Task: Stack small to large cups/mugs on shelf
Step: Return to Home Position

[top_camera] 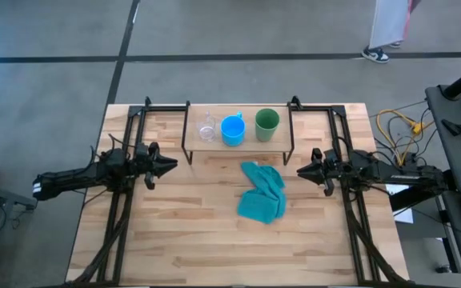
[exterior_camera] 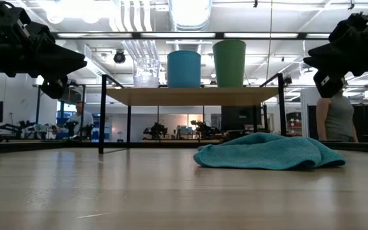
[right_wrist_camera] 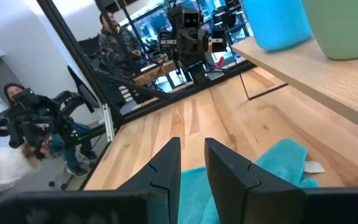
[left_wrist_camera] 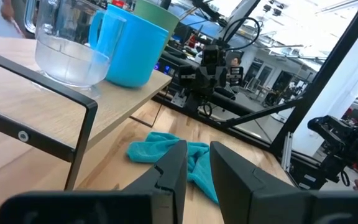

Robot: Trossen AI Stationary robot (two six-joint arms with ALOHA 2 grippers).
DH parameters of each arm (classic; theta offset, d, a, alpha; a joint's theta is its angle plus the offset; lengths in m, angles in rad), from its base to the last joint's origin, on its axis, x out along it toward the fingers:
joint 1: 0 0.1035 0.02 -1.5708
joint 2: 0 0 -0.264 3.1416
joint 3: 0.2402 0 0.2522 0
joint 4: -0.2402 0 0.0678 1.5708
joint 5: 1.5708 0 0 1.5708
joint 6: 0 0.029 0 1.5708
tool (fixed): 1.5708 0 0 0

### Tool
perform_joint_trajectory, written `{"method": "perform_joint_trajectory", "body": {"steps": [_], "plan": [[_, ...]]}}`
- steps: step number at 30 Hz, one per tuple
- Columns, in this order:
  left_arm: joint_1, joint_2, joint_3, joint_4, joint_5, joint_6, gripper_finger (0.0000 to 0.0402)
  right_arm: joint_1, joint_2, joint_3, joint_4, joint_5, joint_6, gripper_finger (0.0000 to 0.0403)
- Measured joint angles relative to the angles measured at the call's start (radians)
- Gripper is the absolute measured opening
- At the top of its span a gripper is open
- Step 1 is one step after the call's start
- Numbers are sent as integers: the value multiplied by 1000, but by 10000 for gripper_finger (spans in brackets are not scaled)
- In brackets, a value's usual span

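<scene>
Three vessels stand upright side by side on the shelf's wooden board [top_camera: 194, 145]: a clear glass cup [top_camera: 206, 128] on the left, a bright blue mug [top_camera: 232, 130] in the middle, a green cup [top_camera: 266, 125] on the right. The low view shows the same row: glass cup [exterior_camera: 146, 72], blue mug [exterior_camera: 184, 68], green cup [exterior_camera: 229, 62]. My left gripper [top_camera: 170, 165] hovers left of the shelf's near edge and my right gripper [top_camera: 301, 170] right of it. Both are above the table and point toward each other. Each is shut, with only a narrow slit between the fingers, and holds nothing.
A crumpled teal cloth [top_camera: 262, 192] lies on the table between the grippers, just in front of the shelf. The shelf's thin black legs [exterior_camera: 101, 118] stand at its corners. Black arm frames run along both table sides. A person stands beyond the far edge [top_camera: 389, 28].
</scene>
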Motion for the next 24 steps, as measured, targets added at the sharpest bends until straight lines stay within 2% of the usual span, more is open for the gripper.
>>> {"method": "perform_joint_trajectory", "body": {"steps": [24], "plan": [[0,2,0,3,1,1,57,0,2,0,7,-2,21,68]]}}
